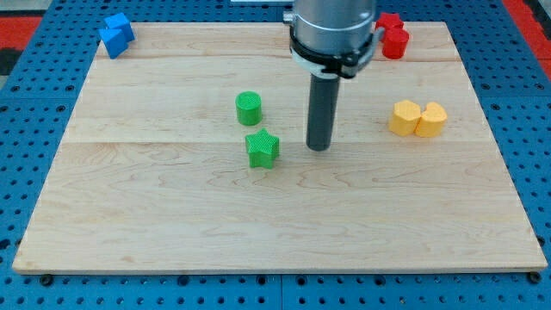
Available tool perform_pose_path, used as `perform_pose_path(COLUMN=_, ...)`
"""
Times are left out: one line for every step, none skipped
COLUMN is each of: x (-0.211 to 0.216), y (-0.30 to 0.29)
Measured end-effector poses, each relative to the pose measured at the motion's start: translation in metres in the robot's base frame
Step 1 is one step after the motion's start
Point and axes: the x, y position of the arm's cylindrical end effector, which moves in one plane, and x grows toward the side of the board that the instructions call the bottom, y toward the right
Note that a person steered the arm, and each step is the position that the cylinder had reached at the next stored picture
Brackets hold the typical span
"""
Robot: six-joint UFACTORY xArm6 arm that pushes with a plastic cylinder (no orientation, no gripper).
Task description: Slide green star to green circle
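A: What is nearest to the view's bottom?

B: Only bare wood of the board point(275, 232). Then comes the green star point(263, 148), which I take as my landmark. It lies flat near the board's middle.

A: And where is my tip?

B: My tip point(319, 148) stands to the view's right of the green star, near but not touching; a small gap shows between them. There is no gripper here, only a rod, so nothing is grasped or clenched.

A: Where is the goal?

B: The green circle point(248, 108) is just above the green star and a little toward the view's left, close, apart by a narrow strip. I think the task is nearly done. The tip is on the right side probably because a push toward the left is wanted, but it should come from lower to send the star upward.

A: Further away?

B: A yellow block point(417, 118) is far right of the star; a blue block point(114, 34) and a red block point(393, 35) sit at the top corners, out of the way.
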Motion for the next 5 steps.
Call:
perform_pose_path(x=0.045, y=0.001)
perform_pose_path(x=0.074, y=-0.026)
perform_pose_path(x=0.069, y=-0.065)
perform_pose_path(x=0.045, y=-0.078)
perform_pose_path(x=0.018, y=-0.08)
